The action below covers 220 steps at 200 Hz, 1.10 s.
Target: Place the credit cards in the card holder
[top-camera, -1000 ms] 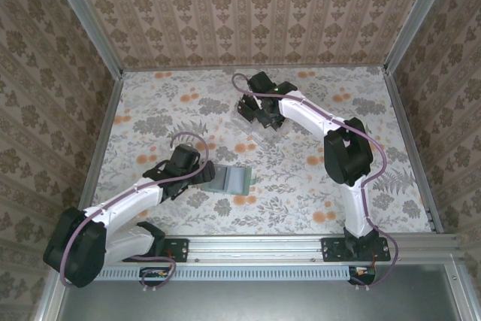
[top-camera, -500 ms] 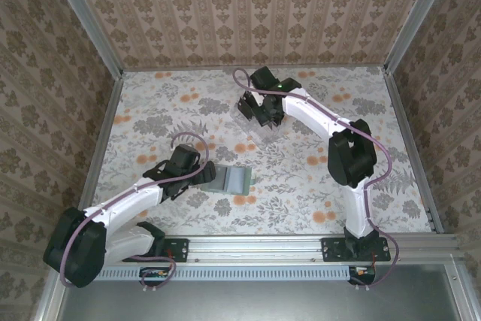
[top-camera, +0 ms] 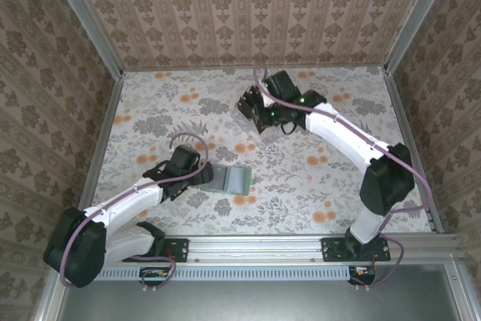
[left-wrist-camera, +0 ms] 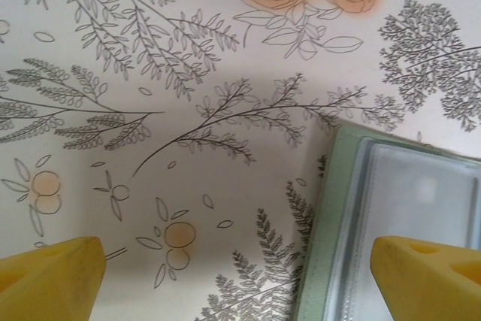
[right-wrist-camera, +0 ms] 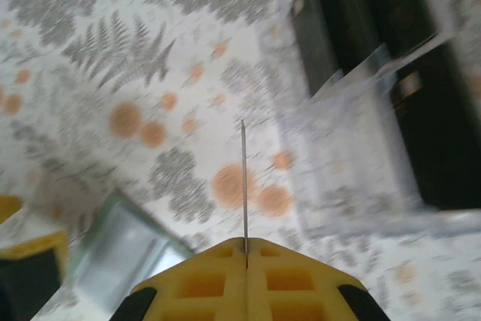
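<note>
Grey-green flat card holder [top-camera: 234,180] lies near centre, seemingly empty, left gripper [left-wrist-camera: 240,276] gaping beside it; right gripper [right-wrist-camera: 245,252] pinches one thin dark credit card [right-wrist-camera: 243,186] by the far clear plastic rack [right-wrist-camera: 361,148] holding more.

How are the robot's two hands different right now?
The left gripper has jaws wide open and empty; the right gripper has jaws shut on a thin card. The left is over the card holder; the right is near the rack of dark cards. Both are yellow-tipped.
</note>
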Each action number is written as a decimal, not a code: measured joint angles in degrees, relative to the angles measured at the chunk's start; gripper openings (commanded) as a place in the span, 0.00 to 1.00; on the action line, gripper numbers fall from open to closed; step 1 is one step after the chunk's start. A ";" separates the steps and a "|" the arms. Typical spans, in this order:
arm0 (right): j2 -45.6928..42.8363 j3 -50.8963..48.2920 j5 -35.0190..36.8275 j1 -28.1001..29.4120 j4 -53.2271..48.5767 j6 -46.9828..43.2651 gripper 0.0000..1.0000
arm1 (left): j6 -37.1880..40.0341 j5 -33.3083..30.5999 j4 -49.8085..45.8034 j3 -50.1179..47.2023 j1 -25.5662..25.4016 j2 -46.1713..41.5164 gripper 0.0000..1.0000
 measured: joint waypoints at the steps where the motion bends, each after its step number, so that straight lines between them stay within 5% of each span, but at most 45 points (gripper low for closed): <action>1: -0.11 -0.35 -0.02 0.17 0.28 0.33 0.00 | 0.00 -0.02 -0.09 0.00 0.00 0.00 1.00; 78: -1.46 -21.11 7.43 19.58 20.41 25.55 0.00 | 0.00 -2.38 -1.88 0.02 0.00 0.00 1.00; 220: 4.83 -24.02 18.84 26.03 26.75 38.34 0.00 | 0.00 -2.38 -2.05 0.02 0.00 -0.17 1.00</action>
